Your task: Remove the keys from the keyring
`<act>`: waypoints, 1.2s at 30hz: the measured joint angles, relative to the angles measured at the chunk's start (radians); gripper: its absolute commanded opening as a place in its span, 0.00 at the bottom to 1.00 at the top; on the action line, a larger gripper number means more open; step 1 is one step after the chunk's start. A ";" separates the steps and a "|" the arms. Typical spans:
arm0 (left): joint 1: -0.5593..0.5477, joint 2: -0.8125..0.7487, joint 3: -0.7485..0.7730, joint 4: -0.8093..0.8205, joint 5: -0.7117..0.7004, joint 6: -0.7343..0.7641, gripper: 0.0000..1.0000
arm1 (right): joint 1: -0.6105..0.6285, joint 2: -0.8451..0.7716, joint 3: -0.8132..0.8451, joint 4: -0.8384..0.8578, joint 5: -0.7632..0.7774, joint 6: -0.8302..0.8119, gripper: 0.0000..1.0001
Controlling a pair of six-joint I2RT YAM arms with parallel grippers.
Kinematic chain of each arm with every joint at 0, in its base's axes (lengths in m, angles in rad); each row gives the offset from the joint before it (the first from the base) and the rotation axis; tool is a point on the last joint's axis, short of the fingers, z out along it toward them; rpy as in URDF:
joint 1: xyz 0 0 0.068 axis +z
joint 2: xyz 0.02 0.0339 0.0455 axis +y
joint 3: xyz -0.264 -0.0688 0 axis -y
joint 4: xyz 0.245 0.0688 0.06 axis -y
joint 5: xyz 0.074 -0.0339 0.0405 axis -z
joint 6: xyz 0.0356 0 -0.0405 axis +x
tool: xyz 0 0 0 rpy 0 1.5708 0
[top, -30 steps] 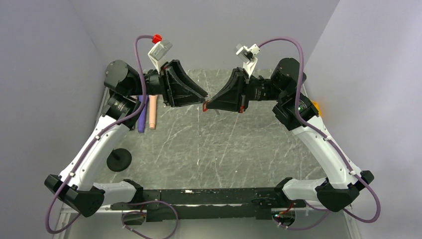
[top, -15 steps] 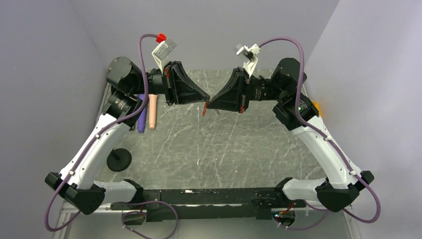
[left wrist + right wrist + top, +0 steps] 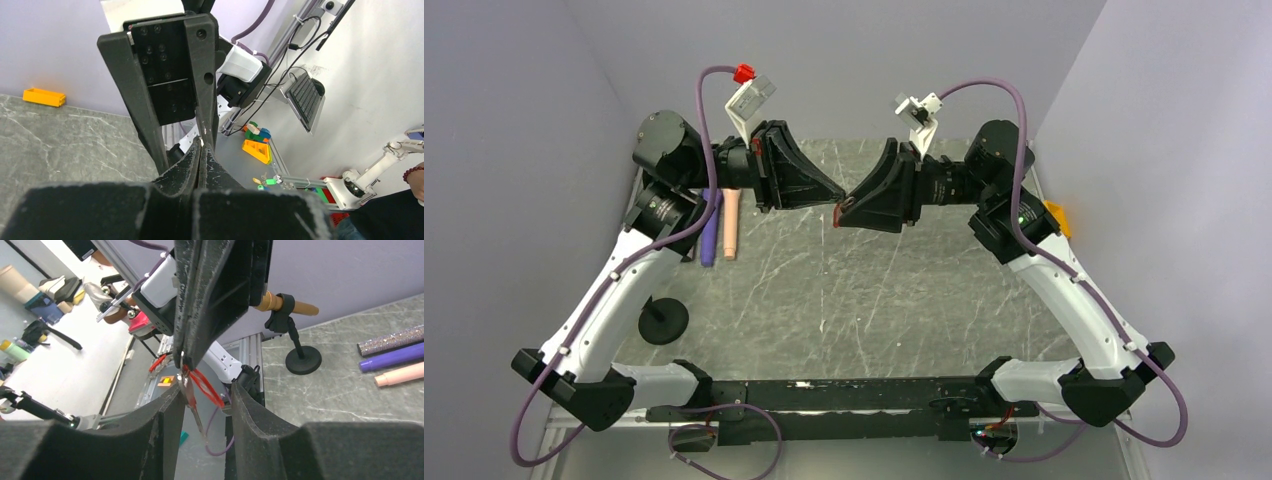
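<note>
left gripper (image 3: 181,360) clenched on the keyring (image 3: 202,385) in mid-air, right gripper (image 3: 203,390) spread open around the dangling key (image 3: 195,412), so i'd close gently on the key alone and slide it round the ring, not yank.

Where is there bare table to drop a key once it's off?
The wide middle of the table, from under the keyring to the near rail, between the stand and the right arm. Crowded: the left edge, with pens and the stand.
</note>
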 measured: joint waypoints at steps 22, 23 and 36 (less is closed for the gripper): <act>0.000 0.000 0.020 -0.054 -0.001 0.038 0.00 | -0.001 -0.029 -0.029 0.043 0.001 0.028 0.32; 0.000 0.000 0.020 -0.056 -0.001 0.041 0.00 | -0.001 -0.029 -0.029 0.043 0.002 0.028 0.29; 0.000 0.000 0.061 -0.177 -0.017 0.123 0.00 | -0.001 -0.029 -0.029 0.032 0.008 0.024 0.00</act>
